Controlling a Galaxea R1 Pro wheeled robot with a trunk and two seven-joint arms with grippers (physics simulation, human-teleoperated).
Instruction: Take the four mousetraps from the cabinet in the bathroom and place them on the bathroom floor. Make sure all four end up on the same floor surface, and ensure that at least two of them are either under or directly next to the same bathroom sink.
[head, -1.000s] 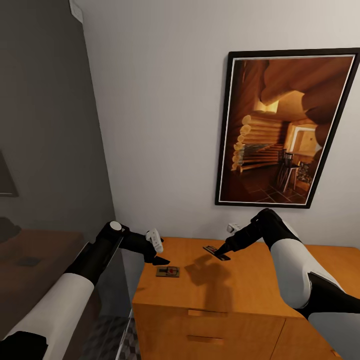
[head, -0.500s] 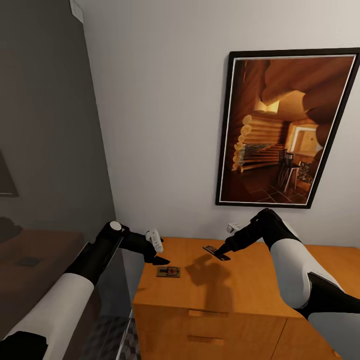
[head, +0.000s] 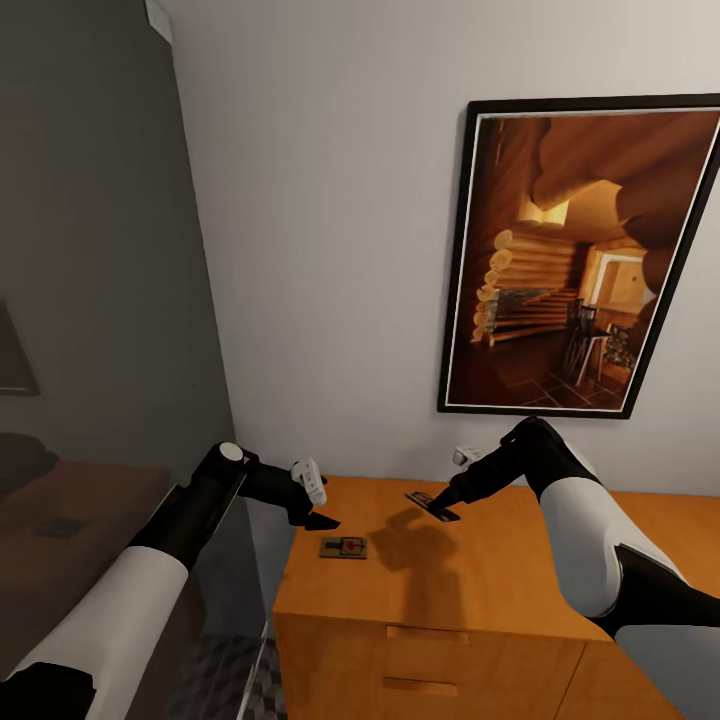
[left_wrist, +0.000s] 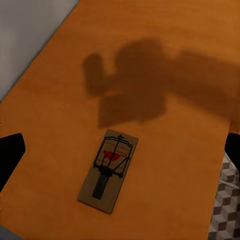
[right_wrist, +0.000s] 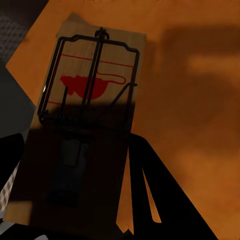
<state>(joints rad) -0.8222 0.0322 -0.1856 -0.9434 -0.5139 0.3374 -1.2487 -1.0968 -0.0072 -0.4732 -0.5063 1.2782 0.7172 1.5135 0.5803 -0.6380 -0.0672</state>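
Cabinet (head: 470, 590): orange-brown wooden unit against the white wall, flat top, two drawer fronts with slim bar handles at its near face
Mousetrap on the top (head: 343, 547): lies flat near the cabinet's left edge, red mouse print and dark wire facing up; also seen from the left wrist (left_wrist: 108, 170)
Left gripper (head: 322, 521): hovers just above and to the left of the lying mousetrap, not touching it; in the left wrist view its dark fingertips (left_wrist: 10, 152) stand wide apart at either side of the trap
Held mousetrap (head: 432, 504): raised clear of the cabinet top, toward the far middle, casting a shadow on the wood below; close up in the right wrist view (right_wrist: 85, 125)
Right gripper (head: 446, 499): pinches the held mousetrap at one end, dark fingers (right_wrist: 150, 195) at either side of the board
Bathroom floor (head: 245, 675): cube-patterned tiles, a strip visible left of the cabinet
Framed picture (head: 585, 255): log-cabin interior, hung on the wall above the cabinet
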